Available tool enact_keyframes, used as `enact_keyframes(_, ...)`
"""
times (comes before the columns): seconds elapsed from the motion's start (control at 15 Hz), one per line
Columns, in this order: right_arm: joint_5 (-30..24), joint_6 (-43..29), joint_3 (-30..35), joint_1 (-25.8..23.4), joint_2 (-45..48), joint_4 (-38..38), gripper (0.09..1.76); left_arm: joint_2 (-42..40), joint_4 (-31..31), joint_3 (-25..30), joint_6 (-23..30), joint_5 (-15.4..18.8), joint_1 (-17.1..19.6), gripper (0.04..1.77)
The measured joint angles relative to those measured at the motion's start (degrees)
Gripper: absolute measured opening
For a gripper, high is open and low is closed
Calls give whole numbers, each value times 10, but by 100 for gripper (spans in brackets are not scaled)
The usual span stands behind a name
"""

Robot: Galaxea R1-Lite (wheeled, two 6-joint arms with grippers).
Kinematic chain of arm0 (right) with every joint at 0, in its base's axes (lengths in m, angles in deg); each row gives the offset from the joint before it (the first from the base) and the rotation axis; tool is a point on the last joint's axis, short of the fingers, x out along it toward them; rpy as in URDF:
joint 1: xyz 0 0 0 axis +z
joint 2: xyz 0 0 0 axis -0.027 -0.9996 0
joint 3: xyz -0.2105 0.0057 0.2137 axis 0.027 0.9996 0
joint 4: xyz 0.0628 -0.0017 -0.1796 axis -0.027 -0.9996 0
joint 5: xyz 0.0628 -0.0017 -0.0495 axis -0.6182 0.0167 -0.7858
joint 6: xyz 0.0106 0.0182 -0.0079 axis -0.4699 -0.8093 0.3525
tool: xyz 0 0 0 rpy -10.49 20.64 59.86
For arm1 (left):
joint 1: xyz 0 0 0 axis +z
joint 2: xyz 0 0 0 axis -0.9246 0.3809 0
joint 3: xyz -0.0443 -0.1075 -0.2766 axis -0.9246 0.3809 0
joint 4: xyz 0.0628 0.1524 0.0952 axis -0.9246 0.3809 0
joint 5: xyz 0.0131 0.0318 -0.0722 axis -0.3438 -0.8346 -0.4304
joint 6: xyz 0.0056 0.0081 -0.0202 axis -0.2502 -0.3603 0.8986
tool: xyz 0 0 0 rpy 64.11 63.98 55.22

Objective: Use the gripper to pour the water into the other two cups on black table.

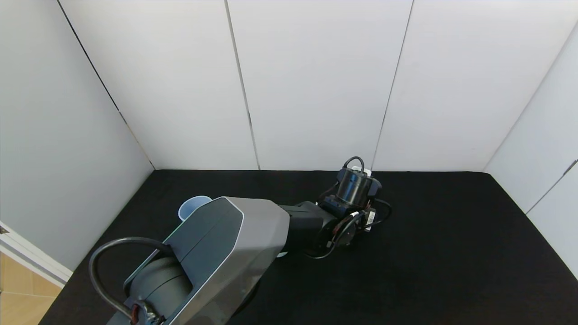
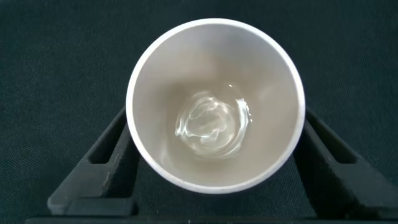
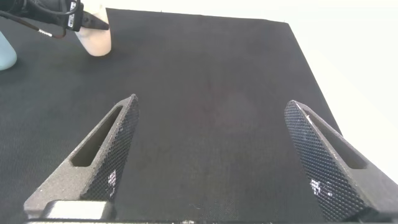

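The black worktop [image 1: 451,253] fills the lower half of the head view, bordered by white wall panels [image 1: 316,85] behind and at both sides. Over it stretches the left arm [image 1: 226,257], its grey housing running from the near left edge of the worktop out toward the middle.

At the end of that arm, near the back edge of the worktop, sits the left hand [image 2: 214,134], seen from the head only as a black cylindrical wrist with looped cables. The left wrist view looks straight down between its two black fingers [image 2: 102,165], which stand on either side of a cream-beige cup [image 2: 161,81], and the hand is open around that cup. The cup stands upright with its mouth open to the camera, and the water [image 2: 211,124] lies as a shallow clear pool at its bottom.

The right hand [image 3: 211,155] hovers over bare worktop with its fingers spread wide and holding nothing; from its view the cream-beige cup [image 3: 96,37] shows farther off across the worktop under the left hand.

A periwinkle blue cup [image 1: 192,206] stands on the worktop just beside the left arm's housing, partly hidden by it. A sliver of a pale cup [image 3: 5,53] shows at the edge of the right wrist view, near the cream-beige cup.
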Motion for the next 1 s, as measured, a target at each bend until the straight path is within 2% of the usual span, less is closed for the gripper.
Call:
enact_keyframes(0.53,0,0,0,0,0,0,171,-4,0,0,0,-1,0,164)
enact_keyframes(1.0,0,0,0,0,0,0,171,-58,36,3,0,-12,-3,169)
